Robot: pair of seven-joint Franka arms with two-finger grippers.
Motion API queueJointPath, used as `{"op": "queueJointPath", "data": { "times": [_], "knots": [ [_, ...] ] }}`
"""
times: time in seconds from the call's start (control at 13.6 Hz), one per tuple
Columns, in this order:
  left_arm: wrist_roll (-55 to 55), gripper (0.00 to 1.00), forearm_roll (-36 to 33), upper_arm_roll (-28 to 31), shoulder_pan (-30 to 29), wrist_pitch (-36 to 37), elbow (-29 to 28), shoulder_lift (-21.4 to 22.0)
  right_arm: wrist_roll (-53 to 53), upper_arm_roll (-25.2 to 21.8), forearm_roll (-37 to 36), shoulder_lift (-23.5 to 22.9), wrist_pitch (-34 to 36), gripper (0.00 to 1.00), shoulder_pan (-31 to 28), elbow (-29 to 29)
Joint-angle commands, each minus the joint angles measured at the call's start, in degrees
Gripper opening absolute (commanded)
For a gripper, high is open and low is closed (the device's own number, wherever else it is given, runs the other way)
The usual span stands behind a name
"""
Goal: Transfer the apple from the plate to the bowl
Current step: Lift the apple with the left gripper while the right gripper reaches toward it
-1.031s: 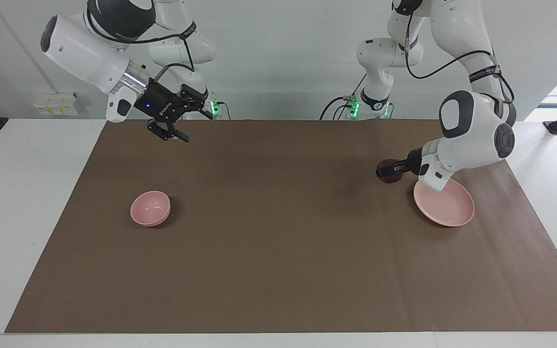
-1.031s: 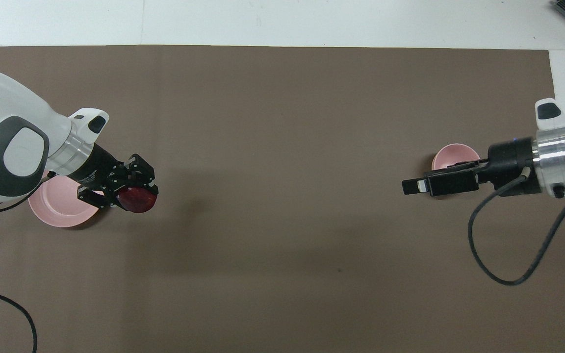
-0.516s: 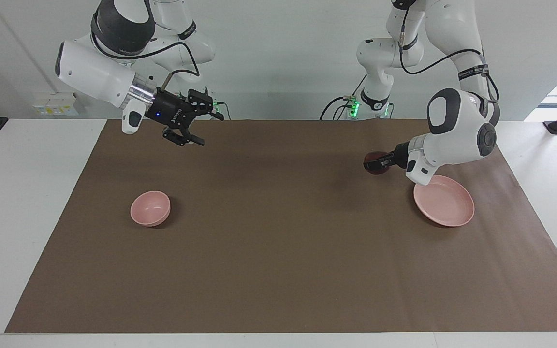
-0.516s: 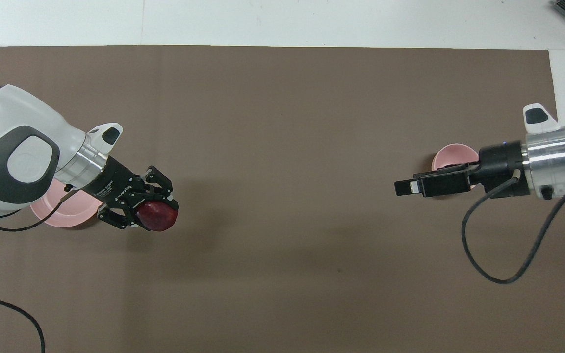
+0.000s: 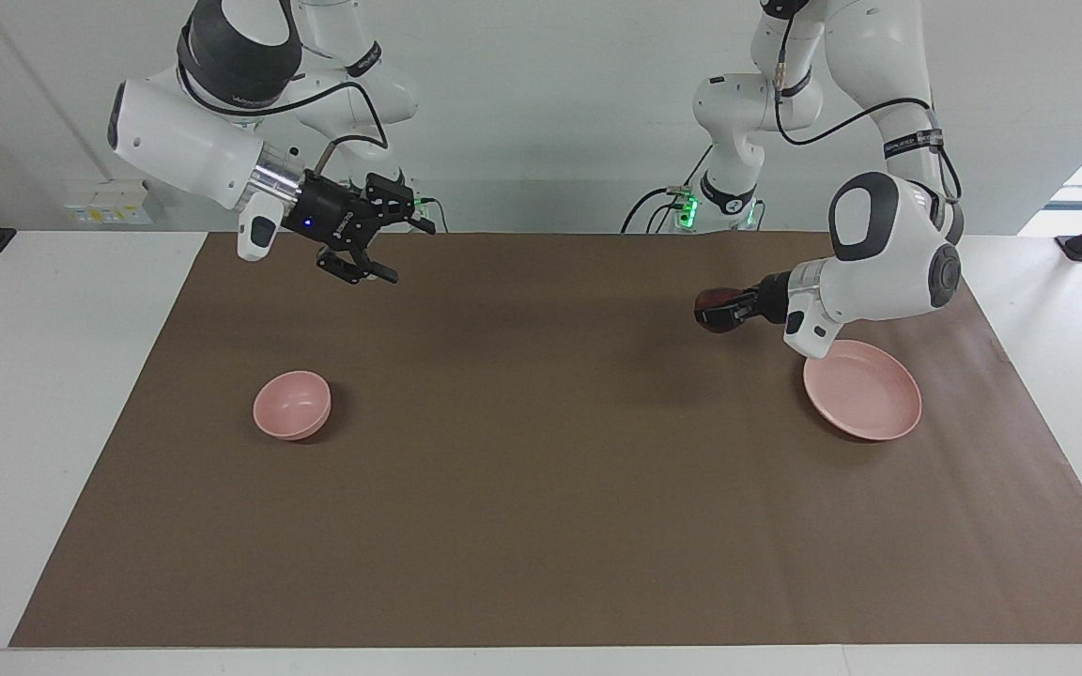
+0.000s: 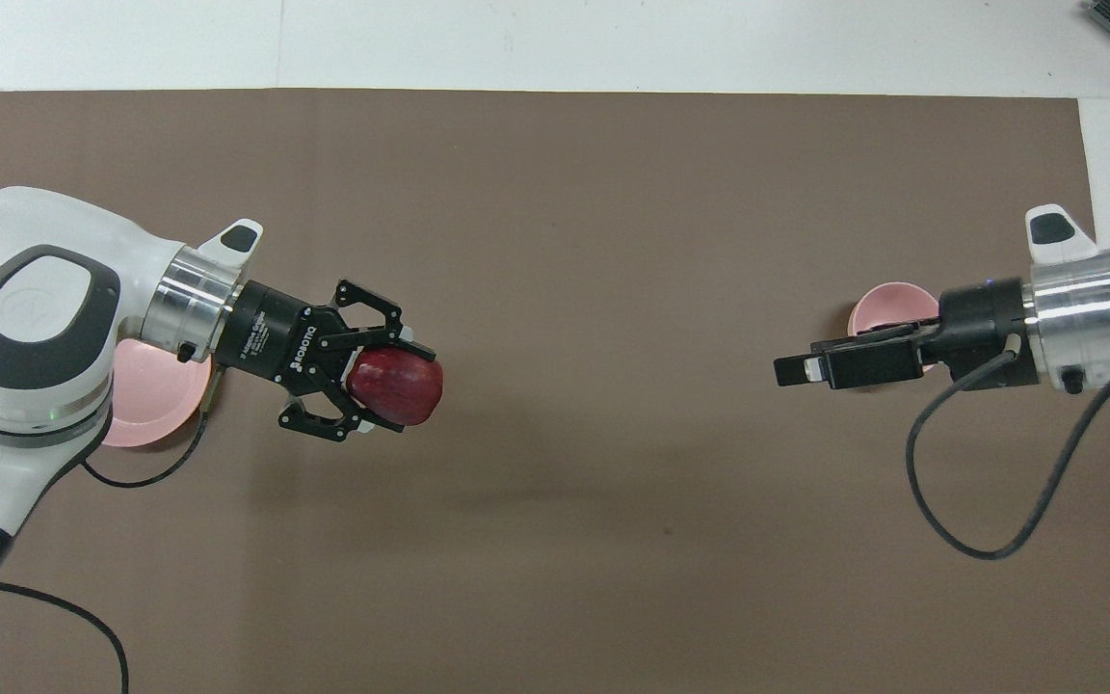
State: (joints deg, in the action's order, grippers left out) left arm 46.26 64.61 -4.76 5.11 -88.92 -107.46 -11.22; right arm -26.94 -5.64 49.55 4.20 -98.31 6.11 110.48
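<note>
Right now the left end effector (image 6: 391,381) is clamped on the apple (image 6: 396,386), carrying it in the air over bare brown mat at the left of the overhead frame, clear of the plate (image 5: 863,390), which lies empty toward the left arm's end of the counter (image 5: 541,526). In the facing frame the apple shows at center right, just beside the white wrist. The bowl (image 5: 292,405) sits at the lower left of the facing frame, toward the right arm's end, well apart from the apple. The right end effector (image 5: 367,249) hangs in the upper left of the facing frame, its fingers apart, over the mat nearer the robots than the bowl; it seems posed to receive a handover. To do this step well, the left arm should probably bring the apple toward mid-counter at a steady height, presenting an exposed side so the right fingers can close around it without striking the left fingers. Release should wait until the second grip looks firm, since a round apple could roll away if dropped.
</note>
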Motion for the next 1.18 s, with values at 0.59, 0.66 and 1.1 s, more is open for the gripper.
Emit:
{"op": "queueJointPath", "data": {
  "times": [0.59, 0.66, 1.1],
  "knots": [
    [5.15, 0.0, 30.39, -19.39, 2.1, -24.1, -2.84, 0.93, 3.44, 0.19, 15.4, 0.9, 4.07, 1.0, -0.57, 6.77],
    [5.07, 0.0, 30.75, -20.71, 2.18, -25.42, -2.67, 0.93, 4.95, 0.19, 15.75, 0.9, 5.31, 1.0, -0.58, 6.76],
    [4.98, 0.0, 34.88, -24.33, 5.35, -33.86, -2.05, 0.84, 9.98, 0.1, 19.18, 0.9, 7.69, 1.0, -2.07, 7.2]
  ]
}}
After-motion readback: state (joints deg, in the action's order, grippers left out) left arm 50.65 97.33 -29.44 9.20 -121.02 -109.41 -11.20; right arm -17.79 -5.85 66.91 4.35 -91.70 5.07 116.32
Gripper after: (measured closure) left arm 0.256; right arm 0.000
